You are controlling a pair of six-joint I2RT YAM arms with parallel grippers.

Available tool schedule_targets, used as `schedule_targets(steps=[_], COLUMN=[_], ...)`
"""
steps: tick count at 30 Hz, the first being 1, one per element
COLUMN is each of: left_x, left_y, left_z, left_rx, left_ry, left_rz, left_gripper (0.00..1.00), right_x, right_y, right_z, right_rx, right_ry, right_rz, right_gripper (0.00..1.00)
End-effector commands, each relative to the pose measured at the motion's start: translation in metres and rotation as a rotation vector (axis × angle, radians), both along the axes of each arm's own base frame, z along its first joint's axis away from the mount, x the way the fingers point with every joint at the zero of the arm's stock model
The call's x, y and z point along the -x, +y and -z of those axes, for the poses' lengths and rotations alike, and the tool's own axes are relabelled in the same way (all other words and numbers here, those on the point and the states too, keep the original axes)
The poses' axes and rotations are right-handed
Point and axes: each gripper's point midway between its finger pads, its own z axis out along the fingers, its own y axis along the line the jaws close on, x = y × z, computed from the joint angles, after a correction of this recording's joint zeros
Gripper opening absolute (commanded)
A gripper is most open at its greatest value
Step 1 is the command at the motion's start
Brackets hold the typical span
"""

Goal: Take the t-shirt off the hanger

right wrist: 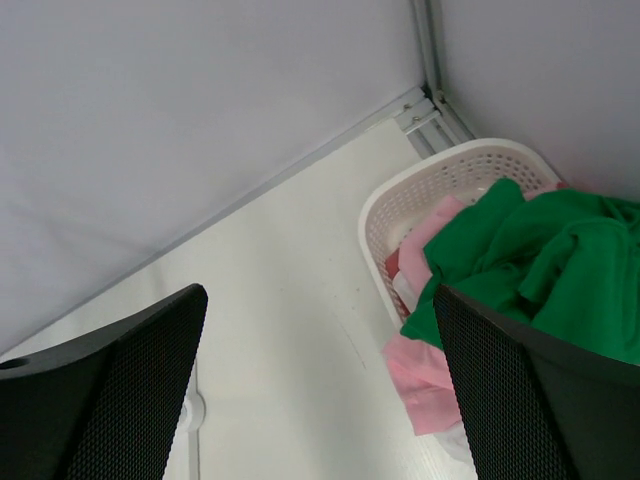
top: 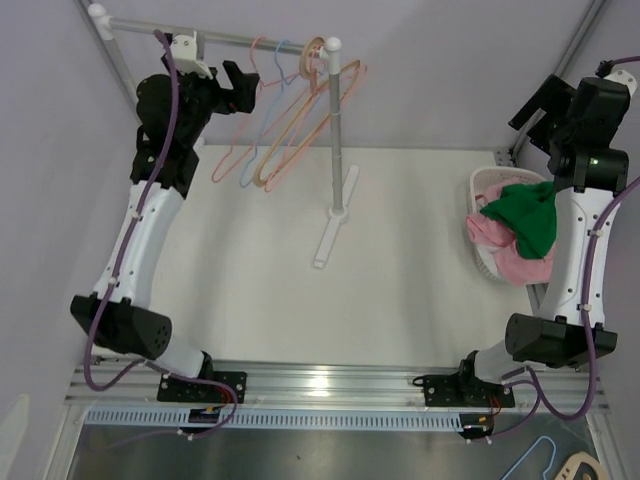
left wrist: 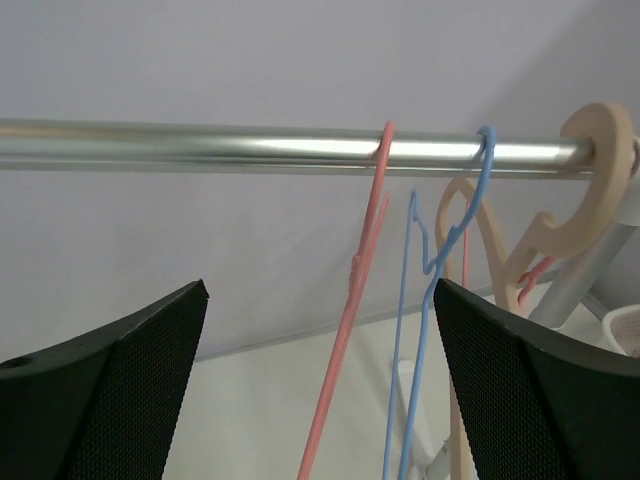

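Left gripper [left wrist: 320, 292] hovering spread beside rail [left wrist: 150, 145]; right gripper [right wrist: 320, 296] spread above basket [top: 480, 186].

Hangers all hanging bare: pink hanger [left wrist: 350, 300], blue hanger [left wrist: 425, 280], beige hanger [left wrist: 600, 140], at least one more behind.

Two garments lying in basket on worktop [top: 400, 280]: green t-shirt [top: 525, 215] over pink garment [top: 510, 257].

Removal looking done; next move calling only for pulling arms clear.

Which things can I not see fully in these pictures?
- Basket contents, top and right wrist views: green shirt and pink cloth cover what lies under them.
- Hangers, left wrist view: lower parts cut off by the bottom edge.
- Rail, left wrist view: left end cut off by the frame edge.
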Motion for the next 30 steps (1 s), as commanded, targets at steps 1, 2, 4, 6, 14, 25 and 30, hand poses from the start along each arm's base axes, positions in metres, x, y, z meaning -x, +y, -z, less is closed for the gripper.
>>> schedule_targets(steps=[1, 2, 4, 6, 14, 25, 30], left_x=[0.038, 0.057, 0.071, 0.104, 0.184, 0.225, 0.226], left_y=[0.030, 0.039, 0.057, 0.070, 0.055, 0.022, 0.019], left_z=[-0.038, -0.046, -0.038, -0.026, 0.049, 0.166, 0.186], left_rx=[0.035, 0.058, 0.119, 0.137, 0.255, 0.325, 0.305], left_ry=[-0.097, -0.096, -0.046, -0.017, 0.080, 0.213, 0.253], left_rz=[-0.125, -0.158, -0.248, -0.288, -0.163, -0.022, -0.018], left_gripper=[0.99, 1.00, 1.00, 1.00, 1.00, 0.99, 1.00], right_x=[-0.003, -0.003, -0.003, 0.000, 0.065, 0.110, 0.116], right_y=[0.024, 0.030, 0.050, 0.072, 0.127, 0.205, 0.203], right_z=[-0.025, -0.027, -0.031, -0.026, -0.007, 0.119, 0.152], right_rx=[0.037, 0.043, 0.043, 0.037, -0.040, -0.077, -0.057], right_ry=[-0.083, -0.091, -0.116, -0.122, -0.278, -0.164, -0.097], right_rz=[-0.117, -0.139, -0.222, -0.330, -0.500, -0.790, -0.793], right_gripper=[1.00, 0.99, 1.00, 1.00, 1.00, 1.00, 1.00])
